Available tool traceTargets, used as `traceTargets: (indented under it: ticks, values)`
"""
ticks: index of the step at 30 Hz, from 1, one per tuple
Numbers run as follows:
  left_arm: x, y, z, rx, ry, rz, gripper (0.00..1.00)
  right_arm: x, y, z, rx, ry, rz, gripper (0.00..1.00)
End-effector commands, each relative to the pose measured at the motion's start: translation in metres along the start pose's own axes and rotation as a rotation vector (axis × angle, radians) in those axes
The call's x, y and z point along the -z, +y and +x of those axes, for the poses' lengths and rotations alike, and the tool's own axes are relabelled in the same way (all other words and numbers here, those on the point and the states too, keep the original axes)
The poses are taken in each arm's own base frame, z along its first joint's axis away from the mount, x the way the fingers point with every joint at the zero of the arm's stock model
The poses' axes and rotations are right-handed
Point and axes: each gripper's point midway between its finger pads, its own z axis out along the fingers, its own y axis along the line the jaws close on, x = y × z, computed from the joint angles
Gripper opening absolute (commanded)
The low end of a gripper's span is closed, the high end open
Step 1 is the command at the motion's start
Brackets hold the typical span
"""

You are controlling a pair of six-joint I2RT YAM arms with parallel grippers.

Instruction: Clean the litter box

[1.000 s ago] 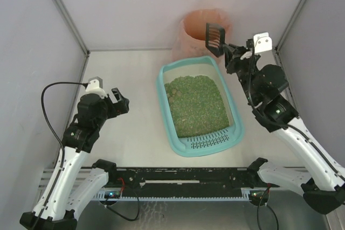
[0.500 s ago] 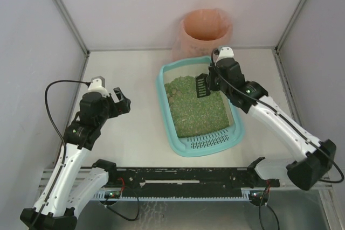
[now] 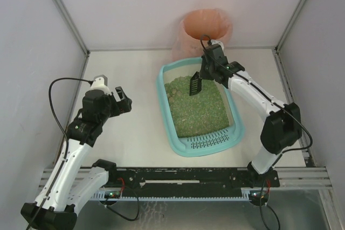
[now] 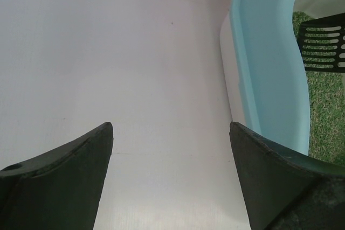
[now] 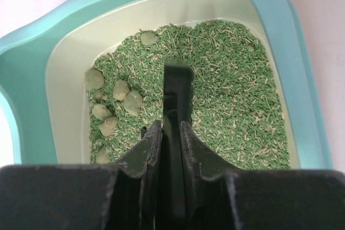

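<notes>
**Scoop poised over the litter, right gripper clamped on its handle**

I am holding the black slotted scoop (image 3: 194,83) in my right gripper (image 3: 204,72), whose fingers are pressing closed on the handle from both sides. In my right wrist view the scoop is running straight out from between the fingers (image 5: 152,143), seen edge-on. I am reaching over the far end of the litter box (image 3: 161,87), with the scoop's blade hanging over the far middle part of the green litter (image 3: 197,109). I cannot tell whether the blade is touching the granules.

The litter box is sitting on the counter (image 3: 135,74) between my two arms. Its slotted grate end (image 3: 209,141) is facing my bases, and its far end is lying just in front of the pink-bagged bin (image 3: 207,25). Several rounded clumps (image 5: 119,96) are lying in the litter along the left wall, just left of the scoop.

My left gripper (image 3: 123,100) is hovering over bare counter, to the left of the box and apart from it. Its fingers are standing wide open and gripping nothing. In the left wrist view the box's teal rim (image 4: 269,68) is rising beside the right finger (image 4: 269,176).
</notes>
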Motion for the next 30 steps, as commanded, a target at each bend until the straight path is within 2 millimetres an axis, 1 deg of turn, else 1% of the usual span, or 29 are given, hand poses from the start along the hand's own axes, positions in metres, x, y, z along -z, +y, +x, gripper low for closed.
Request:
traceTargets:
  ticks: [1, 4, 8, 14, 18, 19, 22, 27, 28, 30]
  values:
    - [-0.005, -0.002, 0.002, 0.002, -0.005, 0.024, 0.92, -0.012, 0.013, -0.017, -0.061, -0.002, -0.021, 0.00]
    - [-0.004, -0.003, 0.002, 0.000, -0.007, 0.028, 0.92, -0.026, 0.016, -0.008, -0.062, 0.041, -0.018, 0.00]
    - [-0.003, -0.002, 0.001, 0.001, -0.016, 0.025, 0.92, -0.040, 0.011, 0.009, -0.045, 0.112, 0.022, 0.00]
    - [-0.004, -0.003, 0.002, 0.002, -0.009, 0.031, 0.92, -0.049, 0.013, 0.034, -0.053, 0.197, -0.006, 0.00]
    - [-0.003, -0.003, 0.002, 0.002, -0.013, 0.031, 0.92, -0.055, 0.020, 0.048, -0.122, 0.244, -0.076, 0.00]
    - [-0.003, -0.003, 0.002, 0.002, -0.012, 0.031, 0.92, -0.057, 0.022, 0.056, -0.145, 0.263, -0.098, 0.00]
    - [-0.004, -0.004, 0.002, 0.004, -0.011, 0.033, 0.92, -0.062, 0.036, 0.067, -0.210, 0.285, -0.166, 0.00]
    - [-0.005, -0.005, 0.003, 0.004, -0.003, 0.038, 0.92, -0.068, 0.074, 0.085, -0.253, 0.314, -0.260, 0.00]
    - [-0.005, -0.005, 0.003, 0.003, -0.004, 0.039, 0.92, -0.069, 0.078, 0.088, -0.266, 0.321, -0.273, 0.00]
    - [-0.004, -0.004, 0.003, 0.004, -0.006, 0.036, 0.92, -0.071, 0.080, 0.091, -0.301, 0.321, -0.289, 0.00]
